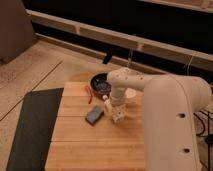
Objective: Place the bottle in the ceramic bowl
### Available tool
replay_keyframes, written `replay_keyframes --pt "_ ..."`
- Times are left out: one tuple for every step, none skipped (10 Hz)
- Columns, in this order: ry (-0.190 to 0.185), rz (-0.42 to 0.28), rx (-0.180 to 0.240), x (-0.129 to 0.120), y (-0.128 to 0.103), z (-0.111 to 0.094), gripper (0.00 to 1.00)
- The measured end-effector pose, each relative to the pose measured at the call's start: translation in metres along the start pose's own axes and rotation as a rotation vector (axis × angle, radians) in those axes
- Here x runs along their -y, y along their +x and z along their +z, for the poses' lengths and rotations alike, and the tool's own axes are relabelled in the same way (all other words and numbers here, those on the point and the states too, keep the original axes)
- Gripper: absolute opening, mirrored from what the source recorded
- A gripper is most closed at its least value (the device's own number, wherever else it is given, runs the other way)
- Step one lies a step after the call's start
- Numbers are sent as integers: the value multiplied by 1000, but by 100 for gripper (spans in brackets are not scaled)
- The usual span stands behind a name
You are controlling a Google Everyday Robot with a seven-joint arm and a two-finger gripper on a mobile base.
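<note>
The whitish bottle [110, 107] lies on the wooden table [75, 140], just in front of the ceramic bowl [100, 84]. The bowl is dark and round and stands at the table's far edge. My gripper [116, 114] reaches straight down from the white arm and is shut on the bottle, which is still low at the tabletop. The gripper hides part of the bottle; only its pale end shows on the left.
A blue-grey rectangular block [94, 115] lies just left of the gripper. A thin red object [89, 93] lies left of the bowl. A pale cup [131, 93] sits behind the arm. A dark mat [32, 125] borders the table's left side.
</note>
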Motion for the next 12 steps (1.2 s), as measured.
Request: replay_keyframes --pt "20 -45 3 -13 -5 -15 0" --pt "44 -92 1 -32 -11 -32 0" --pt "59 -111 -1 -44 -13 -43 0" --pt "83 -125 -3 -57 -15 -55 0" --pt "114 -138 -3 -66 -19 -69 0" --pt "186 -154 0 -68 -27 -89 0" --pt "234 -152 5 -61 -32 -104 0" --pt "288 -143 9 -47 -39 -121 0" --pt "337 -140 8 -31 -46 -137 0" --pt "365 -138 8 -17 -50 -147 0" --pt "388 -139 11 1 -56 -156 0" --pt "396 -144 26 16 -63 -161 0"
